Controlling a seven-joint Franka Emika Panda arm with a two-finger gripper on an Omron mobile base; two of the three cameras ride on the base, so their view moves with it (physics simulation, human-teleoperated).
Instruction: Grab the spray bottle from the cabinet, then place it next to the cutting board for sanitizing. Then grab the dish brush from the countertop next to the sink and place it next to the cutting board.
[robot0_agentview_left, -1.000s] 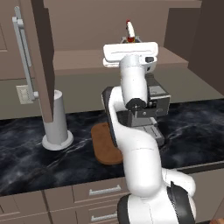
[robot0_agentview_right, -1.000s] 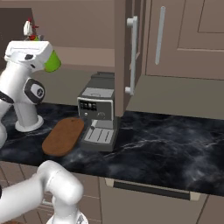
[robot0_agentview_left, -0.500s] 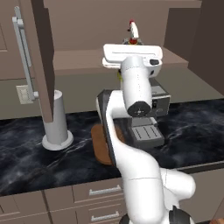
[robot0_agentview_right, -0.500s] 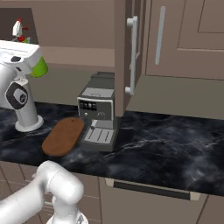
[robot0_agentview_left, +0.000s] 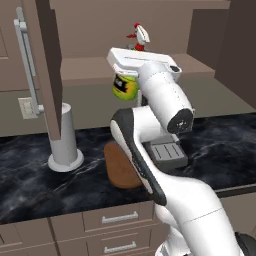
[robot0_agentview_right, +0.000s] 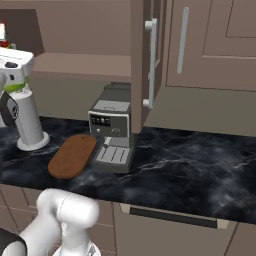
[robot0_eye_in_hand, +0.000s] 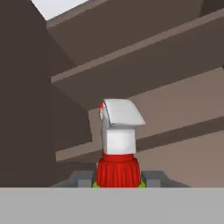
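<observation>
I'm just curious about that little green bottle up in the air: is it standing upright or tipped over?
Upright. The spray bottle hangs in the gripper with its red-and-white nozzle pointing straight up above the green body, well above the countertop.

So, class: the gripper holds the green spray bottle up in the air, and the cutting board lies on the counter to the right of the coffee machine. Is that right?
Not quite. The gripper does hold the spray bottle aloft, but the cutting board lies on the counter to the left of the coffee machine, as the right base view shows.
</observation>
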